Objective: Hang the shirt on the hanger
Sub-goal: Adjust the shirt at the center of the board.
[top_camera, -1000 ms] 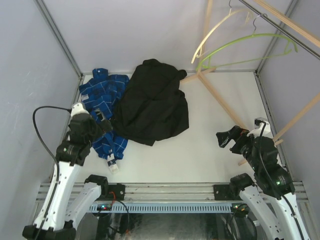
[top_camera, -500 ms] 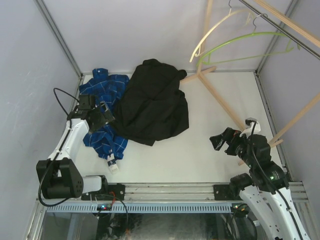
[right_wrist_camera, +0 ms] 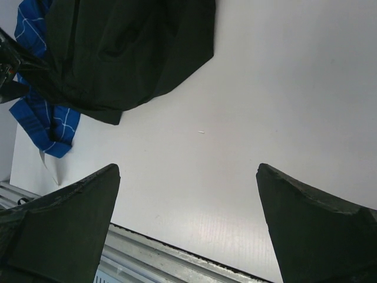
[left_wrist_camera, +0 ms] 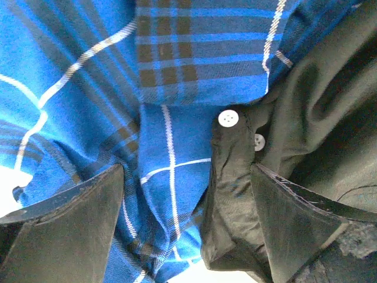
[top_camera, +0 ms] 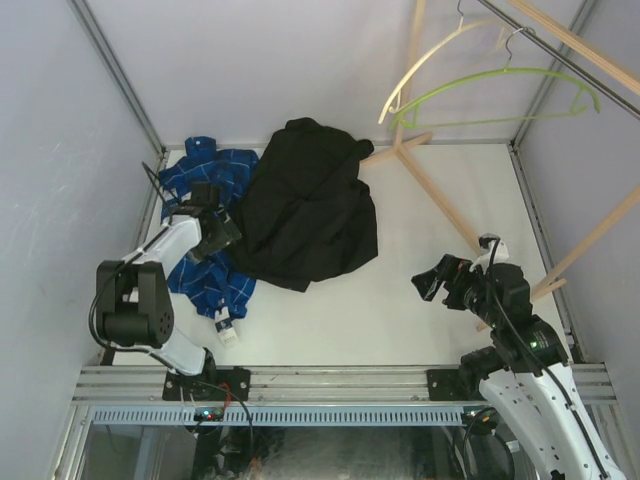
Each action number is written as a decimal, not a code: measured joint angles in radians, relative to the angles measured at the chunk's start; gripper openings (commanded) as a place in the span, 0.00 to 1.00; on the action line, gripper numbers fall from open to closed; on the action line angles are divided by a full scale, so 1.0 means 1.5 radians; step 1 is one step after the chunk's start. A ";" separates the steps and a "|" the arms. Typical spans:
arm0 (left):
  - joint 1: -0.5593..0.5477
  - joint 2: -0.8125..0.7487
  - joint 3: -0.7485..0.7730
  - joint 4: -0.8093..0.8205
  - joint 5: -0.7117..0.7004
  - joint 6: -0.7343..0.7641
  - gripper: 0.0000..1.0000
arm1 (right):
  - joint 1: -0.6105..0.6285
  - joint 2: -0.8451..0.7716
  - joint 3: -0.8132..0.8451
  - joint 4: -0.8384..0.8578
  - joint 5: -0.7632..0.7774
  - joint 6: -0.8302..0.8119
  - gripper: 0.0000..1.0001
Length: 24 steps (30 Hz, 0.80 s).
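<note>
The black shirt (top_camera: 305, 205) lies crumpled at the back middle of the white table, its left edge over a blue plaid shirt (top_camera: 205, 180). The lime-green hanger (top_camera: 490, 85) hangs from the rail at the upper right, empty. My left gripper (top_camera: 222, 232) is low at the seam where the two shirts meet. In the left wrist view it (left_wrist_camera: 188, 194) is open, with the black shirt's (left_wrist_camera: 306, 100) buttoned edge and blue plaid cloth (left_wrist_camera: 88, 71) between the fingers. My right gripper (top_camera: 430, 283) hovers open over bare table at the right, nothing between its fingers (right_wrist_camera: 70, 224).
A cream hanger (top_camera: 430, 60) hangs beside the green one. A wooden rack (top_camera: 440, 200) slants across the back right of the table. Grey walls close in left, back and right. The metal front rail (right_wrist_camera: 147, 259) shows under the right gripper.
My left arm has reached forward and down from the near left onto the edge where the shirts overlap. My right gripper has drifted a little to the left.
</note>
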 measured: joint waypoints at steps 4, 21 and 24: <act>-0.016 0.044 0.009 0.012 -0.008 -0.009 0.73 | 0.000 0.006 -0.004 0.004 -0.005 0.000 0.98; -0.090 -0.038 -0.055 0.082 0.013 0.003 0.00 | 0.000 0.014 -0.031 0.026 -0.014 0.012 0.94; -0.146 -0.118 -0.055 0.088 0.021 0.020 0.00 | 0.000 0.017 -0.033 0.028 -0.014 0.018 0.93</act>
